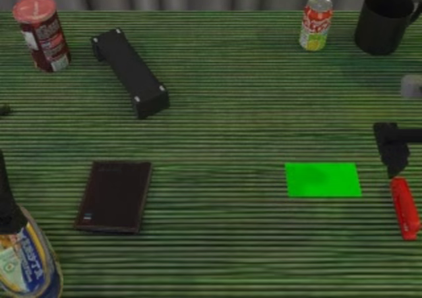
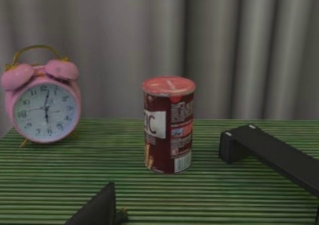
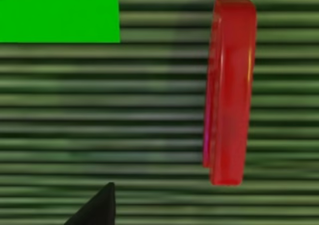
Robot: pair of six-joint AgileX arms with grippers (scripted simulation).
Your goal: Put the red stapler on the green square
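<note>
The red stapler [image 1: 404, 208] lies flat near the table's right edge, its length running front to back; in the right wrist view the stapler [image 3: 228, 90] is bare on the striped top. The green square [image 1: 323, 179] sits just to its left, with nothing on it, and a corner of the green square [image 3: 60, 13] shows in the right wrist view. My right gripper [image 1: 393, 154] hovers just behind the stapler's far end, apart from it, open and holding nothing; one dark fingertip [image 3: 99, 207] shows. My left gripper [image 1: 2, 109] is parked at the left edge, open.
A red can [image 1: 43, 33], a black box [image 1: 130, 72], a soda can [image 1: 316, 22] and a black mug [image 1: 386, 21] stand along the back. A dark flat case [image 1: 114, 196] and a bottle [image 1: 20, 255] are front left. A pink alarm clock [image 2: 42, 103] appears in the left wrist view.
</note>
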